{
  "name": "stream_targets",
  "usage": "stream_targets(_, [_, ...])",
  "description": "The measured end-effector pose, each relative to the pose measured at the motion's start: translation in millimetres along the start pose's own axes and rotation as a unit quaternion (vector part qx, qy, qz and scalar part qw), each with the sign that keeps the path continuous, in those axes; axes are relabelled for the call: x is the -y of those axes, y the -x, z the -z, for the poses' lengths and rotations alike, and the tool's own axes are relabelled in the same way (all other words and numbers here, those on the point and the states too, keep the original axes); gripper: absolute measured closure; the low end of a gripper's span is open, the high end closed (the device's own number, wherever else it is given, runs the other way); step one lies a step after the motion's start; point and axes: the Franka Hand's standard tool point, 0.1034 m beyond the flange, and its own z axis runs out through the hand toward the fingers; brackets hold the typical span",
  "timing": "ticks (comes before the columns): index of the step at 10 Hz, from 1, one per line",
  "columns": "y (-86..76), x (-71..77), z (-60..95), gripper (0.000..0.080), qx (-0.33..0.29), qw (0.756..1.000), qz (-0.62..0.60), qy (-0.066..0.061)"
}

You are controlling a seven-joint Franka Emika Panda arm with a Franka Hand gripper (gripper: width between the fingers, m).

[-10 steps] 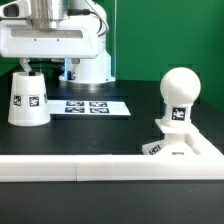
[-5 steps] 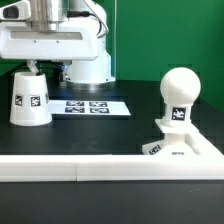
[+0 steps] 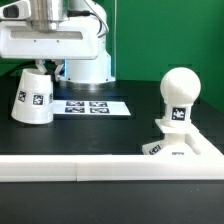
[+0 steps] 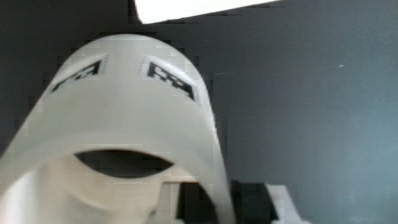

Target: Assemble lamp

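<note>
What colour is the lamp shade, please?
White, with black-and-white square tags; the shade shows best in the exterior view.

The marker board (image 3: pixel 92 106) lies flat on the black table (image 3: pixel 130 135) (a white border rail (image 3: pixel 70 167) edges the front).

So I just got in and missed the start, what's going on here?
The arm is working on the shade, at the exterior view's left. The shade is tilted there, with the gripper at its narrow top; the wrist view shows a finger by the shade's rim, but a firm grasp can't be confirmed. The bulb already stands upright on the base at the exterior view's right. The shade is not yet on the bulb.
</note>
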Motion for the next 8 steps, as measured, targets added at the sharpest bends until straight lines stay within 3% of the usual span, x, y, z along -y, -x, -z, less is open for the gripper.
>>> stream_targets(3, [0.0,3.3,0.0,0.0754,0.000,1.000,-0.008,0.000])
stream_targets(5, [-1.9,41.7,9.0,0.0754,0.009,0.999,-0.035,-0.013])
stream_targets(8, [-31.5,93.6,37.2,0.0754,0.015,0.996,-0.080,-0.028])
